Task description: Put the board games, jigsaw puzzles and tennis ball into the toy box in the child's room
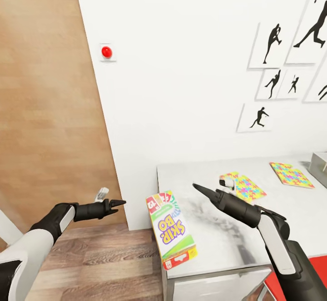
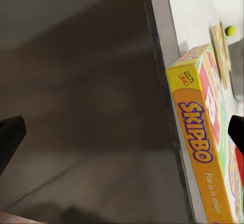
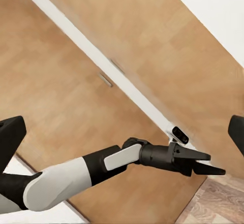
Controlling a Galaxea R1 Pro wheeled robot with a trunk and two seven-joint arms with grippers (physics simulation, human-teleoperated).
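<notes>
Your SKIP BO board game (image 1: 170, 229) lies flat at the lower centre of the head view, on the near left corner of the desk (image 1: 272, 219) with its long edge overhanging; a careless nudge from either arm could tip it to the wooden floor (image 1: 104, 264). It is a thin, stiff orange-and-white box, so you will likely need that overhanging edge to get a pinch. Farther right lie the two jigsaw puzzles (image 1: 243, 187) (image 1: 291, 174), and the grey toy box (image 1: 319, 167) barely shows at the right edge. The tennis ball (image 2: 230, 30) sits far up the desk in the left wrist view. Your left gripper (image 1: 119, 203), left of the box, has its fingers spread wide, holding nothing. Your right gripper (image 1: 200, 188) hovers above the desk, fingers spread and empty.
</notes>
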